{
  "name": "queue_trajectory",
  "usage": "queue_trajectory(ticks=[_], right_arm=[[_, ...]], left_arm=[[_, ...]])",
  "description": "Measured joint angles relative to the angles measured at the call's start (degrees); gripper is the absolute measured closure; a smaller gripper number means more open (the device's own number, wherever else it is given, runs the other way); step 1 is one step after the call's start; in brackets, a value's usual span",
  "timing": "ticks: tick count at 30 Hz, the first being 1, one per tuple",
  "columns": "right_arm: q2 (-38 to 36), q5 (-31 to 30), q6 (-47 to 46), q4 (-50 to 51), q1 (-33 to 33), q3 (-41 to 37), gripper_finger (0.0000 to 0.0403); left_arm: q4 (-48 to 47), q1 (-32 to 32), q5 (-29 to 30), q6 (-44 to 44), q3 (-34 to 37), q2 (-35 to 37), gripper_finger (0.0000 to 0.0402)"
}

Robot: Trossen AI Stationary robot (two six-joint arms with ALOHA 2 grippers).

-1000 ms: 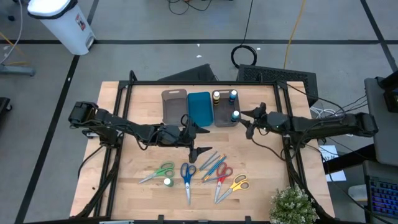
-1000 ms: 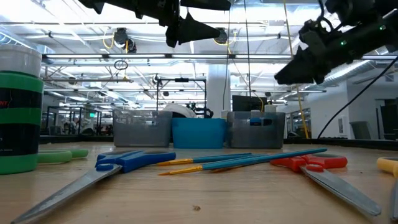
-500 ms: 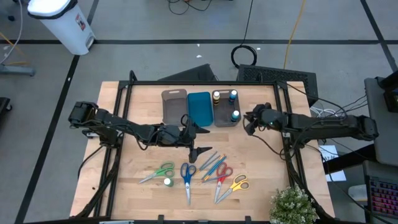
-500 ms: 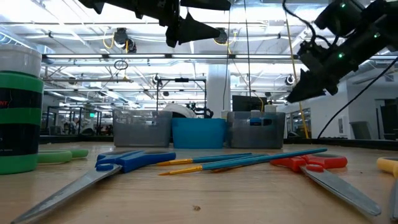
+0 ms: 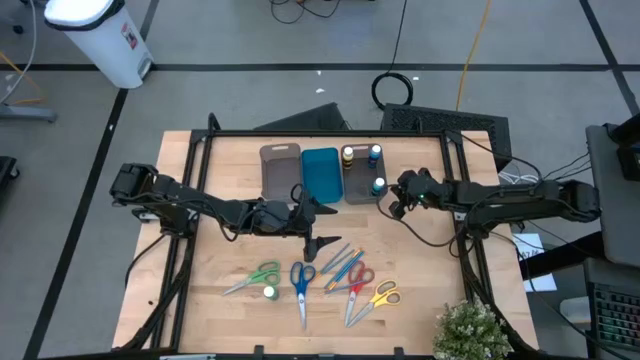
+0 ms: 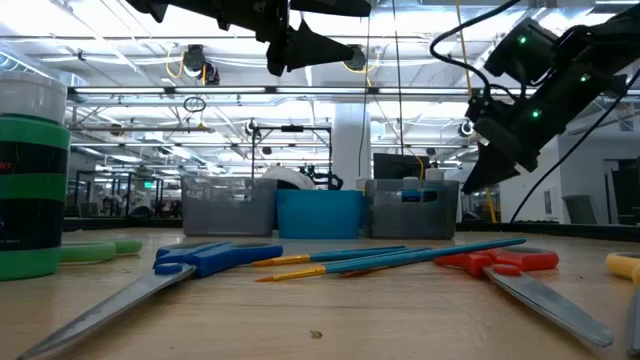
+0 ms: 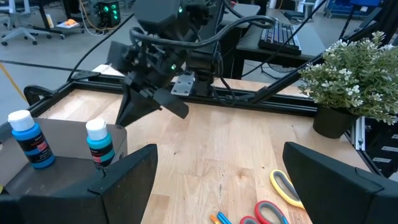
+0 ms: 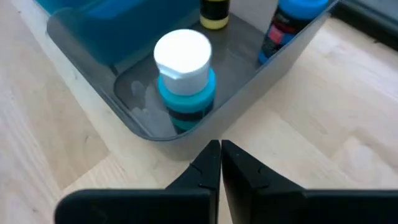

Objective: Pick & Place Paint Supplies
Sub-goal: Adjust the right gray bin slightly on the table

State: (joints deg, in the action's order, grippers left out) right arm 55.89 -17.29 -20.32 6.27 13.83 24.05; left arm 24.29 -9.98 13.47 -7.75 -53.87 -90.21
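My right gripper (image 5: 391, 207) hangs above the wood just right of the right-hand grey tray (image 5: 359, 187), fingers pressed together with nothing between them; in its wrist view the two dark fingertips (image 8: 219, 163) meet just outside the tray's rounded corner (image 8: 149, 132). My left gripper (image 5: 318, 226) hovers near the middle of the table (image 5: 230, 290), its fingers spread wide and empty, above the far ends of the brush sticks.

Three trays stand in a row at the far side: a grey tray (image 5: 279, 168) on the left, a blue tray (image 5: 321, 173) in the middle, and the right-hand grey tray. In that last tray I see three bottles: a yellow bottle (image 5: 348, 155) and a blue bottle (image 5: 374, 154) at its far end, and a teal bottle (image 5: 379, 186) with a white cap at its near right corner, close to the right gripper.

Supplies on the near part of the table, left to right: green scissors (image 5: 256, 277), a small green bottle (image 5: 269, 293) just beside their handles, blue scissors (image 5: 301, 285), a fan of thin brush sticks (image 5: 342, 264), red scissors (image 5: 354, 283), yellow scissors (image 5: 376, 297). A potted plant (image 5: 470, 330) stands at the near right corner.
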Motion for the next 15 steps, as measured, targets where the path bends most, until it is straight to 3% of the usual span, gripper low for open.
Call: queue_trajectory(ticks=[6, 15], right_arm=[[2.32, 5.45, 0.01, -3.66, 1.16, 0.00, 0.0400], [2.65, 6.99, 0.02, -4.77, 1.15, 0.00, 0.0402]], left_arm=[[0.01, -0.01, 0.02, 0.07, 0.00, 0.00, 0.0050], [0.01, 0.00, 0.02, 0.06, 0.00, 0.00, 0.0050]])
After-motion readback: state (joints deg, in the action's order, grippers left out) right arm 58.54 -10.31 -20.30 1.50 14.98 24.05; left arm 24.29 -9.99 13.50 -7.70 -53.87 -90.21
